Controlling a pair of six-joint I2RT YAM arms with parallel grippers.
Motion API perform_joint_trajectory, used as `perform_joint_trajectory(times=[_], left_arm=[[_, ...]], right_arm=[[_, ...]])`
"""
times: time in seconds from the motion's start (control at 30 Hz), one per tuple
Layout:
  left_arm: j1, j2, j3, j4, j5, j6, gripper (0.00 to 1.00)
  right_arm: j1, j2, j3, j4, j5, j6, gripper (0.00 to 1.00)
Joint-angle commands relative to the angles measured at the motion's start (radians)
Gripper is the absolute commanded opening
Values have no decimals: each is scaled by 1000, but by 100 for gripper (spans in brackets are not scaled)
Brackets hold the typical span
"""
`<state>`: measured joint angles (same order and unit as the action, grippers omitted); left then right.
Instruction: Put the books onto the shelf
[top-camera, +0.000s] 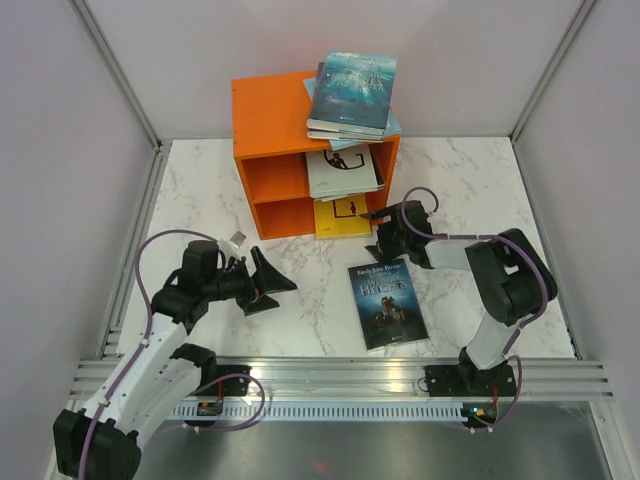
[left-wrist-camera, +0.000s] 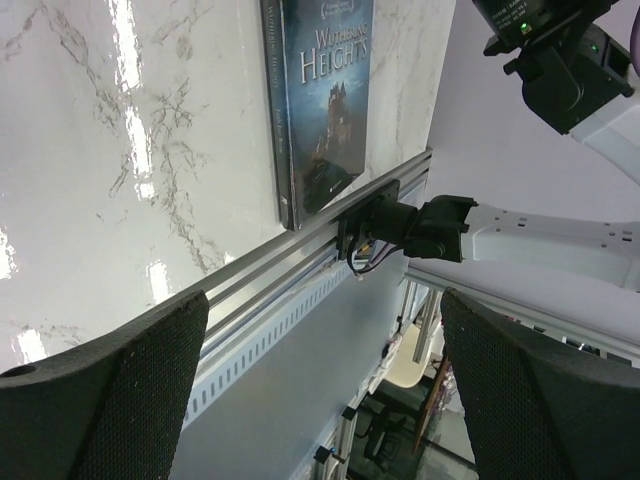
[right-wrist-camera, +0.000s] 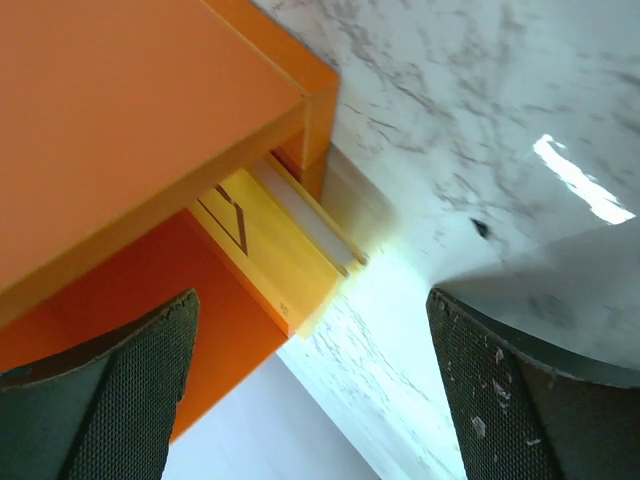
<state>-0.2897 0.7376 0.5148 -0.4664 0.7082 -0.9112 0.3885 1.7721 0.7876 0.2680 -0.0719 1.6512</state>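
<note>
Yellow book not fully home in the shelf (top-camera: 270, 120)

On the table (top-camera: 200, 200), the yellow book (top-camera: 342, 215) juts from the orange shelf's lower compartment. The right end effector (top-camera: 378, 232) stands open and empty just before it, so a level push should seat it. The left end effector (top-camera: 275, 290) is open too.
</note>
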Motion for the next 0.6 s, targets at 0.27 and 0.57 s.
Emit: perform_joint_trajectory(times=[0.27,0.57], left_arm=[[6,11,-1,17,-15,64,100],[-60,147,-82,87,-81,94,100]], right_arm=[[-28,-246,-87,-298,6,-382,98],[-91,-534,-25,-850,188,-749,98]])
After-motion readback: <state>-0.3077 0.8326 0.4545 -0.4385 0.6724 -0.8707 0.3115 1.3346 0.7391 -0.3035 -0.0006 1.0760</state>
